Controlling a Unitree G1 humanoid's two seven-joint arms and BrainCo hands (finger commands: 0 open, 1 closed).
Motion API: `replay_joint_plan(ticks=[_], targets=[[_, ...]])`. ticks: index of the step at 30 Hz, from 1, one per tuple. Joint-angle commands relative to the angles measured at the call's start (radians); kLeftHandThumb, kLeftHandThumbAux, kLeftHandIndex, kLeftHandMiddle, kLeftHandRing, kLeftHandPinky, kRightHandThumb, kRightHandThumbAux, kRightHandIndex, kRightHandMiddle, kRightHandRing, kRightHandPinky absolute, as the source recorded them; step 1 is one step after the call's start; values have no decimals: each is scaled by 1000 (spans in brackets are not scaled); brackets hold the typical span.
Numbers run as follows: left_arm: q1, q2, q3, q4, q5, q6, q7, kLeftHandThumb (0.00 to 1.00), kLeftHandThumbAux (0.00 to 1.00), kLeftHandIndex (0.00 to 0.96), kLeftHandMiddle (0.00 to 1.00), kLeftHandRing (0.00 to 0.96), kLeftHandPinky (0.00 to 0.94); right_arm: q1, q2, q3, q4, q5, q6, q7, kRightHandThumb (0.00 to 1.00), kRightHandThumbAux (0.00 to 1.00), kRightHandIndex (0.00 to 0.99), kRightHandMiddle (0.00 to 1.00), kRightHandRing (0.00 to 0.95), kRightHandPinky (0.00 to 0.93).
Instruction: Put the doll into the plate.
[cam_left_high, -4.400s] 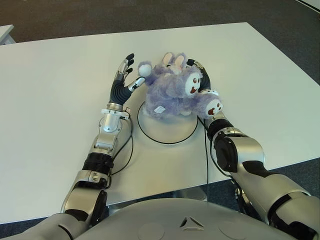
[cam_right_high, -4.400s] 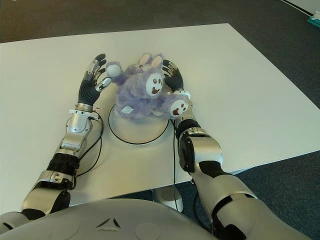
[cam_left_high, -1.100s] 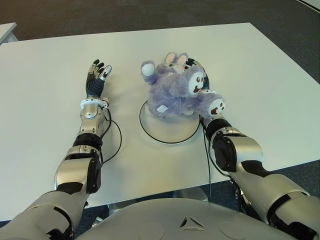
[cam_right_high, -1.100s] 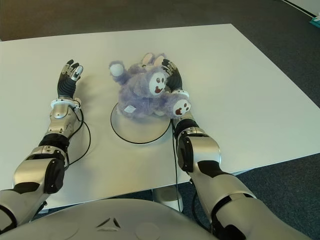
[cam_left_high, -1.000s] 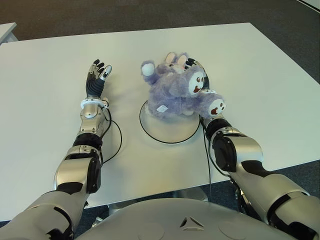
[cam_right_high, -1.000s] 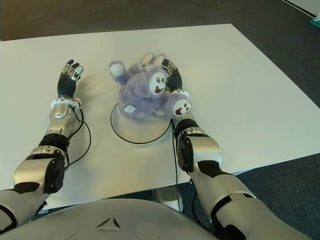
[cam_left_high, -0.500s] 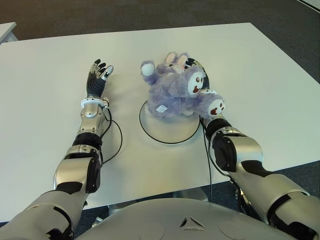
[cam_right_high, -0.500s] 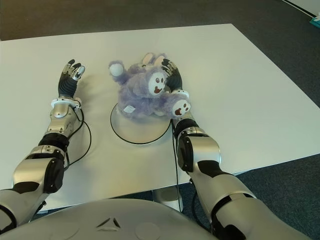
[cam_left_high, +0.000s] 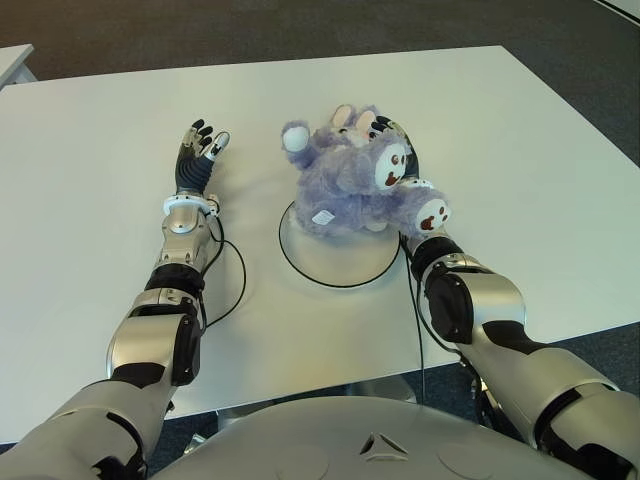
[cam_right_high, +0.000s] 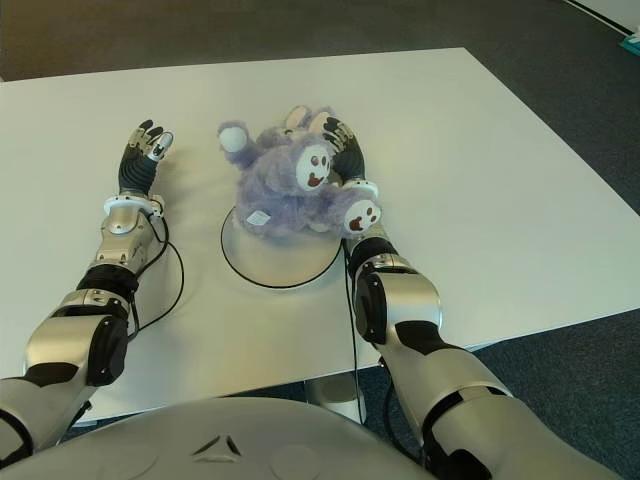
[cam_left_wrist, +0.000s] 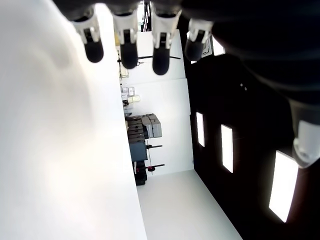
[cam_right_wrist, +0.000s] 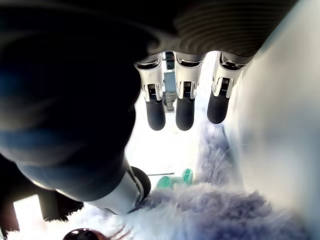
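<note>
The purple plush doll (cam_left_high: 350, 185) lies over the far part of the round white plate (cam_left_high: 335, 262) with a dark rim, in the middle of the table. My right hand (cam_left_high: 400, 150) stands against the doll's right side, between its face and a foot. Its fingers (cam_right_wrist: 185, 107) are slightly curved, and purple fur (cam_right_wrist: 225, 215) lies against the palm. My left hand (cam_left_high: 197, 155) is out to the left of the plate, a hand's width from the doll, with fingers (cam_left_wrist: 127, 47) spread and holding nothing.
The white table (cam_left_high: 520, 150) spreads wide to the left, right and far side of the plate. A black cable (cam_left_high: 235, 280) loops on it beside my left forearm. Dark floor lies beyond the table's edges.
Since 4.4 s ago my left hand has left the doll's left side and moved out to the left. Over the last second only its fingers shift slightly; the doll and right hand stay put.
</note>
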Motion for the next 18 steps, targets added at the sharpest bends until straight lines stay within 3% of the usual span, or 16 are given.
replay_joint_plan(ticks=[1, 18], targets=[[101, -40, -4, 99, -3, 91, -17, 0, 466, 28, 134, 88, 0, 24, 13, -3, 22, 11, 11, -3, 556, 880, 135, 152, 126, 138], [86, -47, 22, 143, -38, 112, -36, 0, 485, 69, 127, 90, 29, 25, 13, -5, 22, 13, 10, -2, 548, 872, 138, 155, 128, 137]])
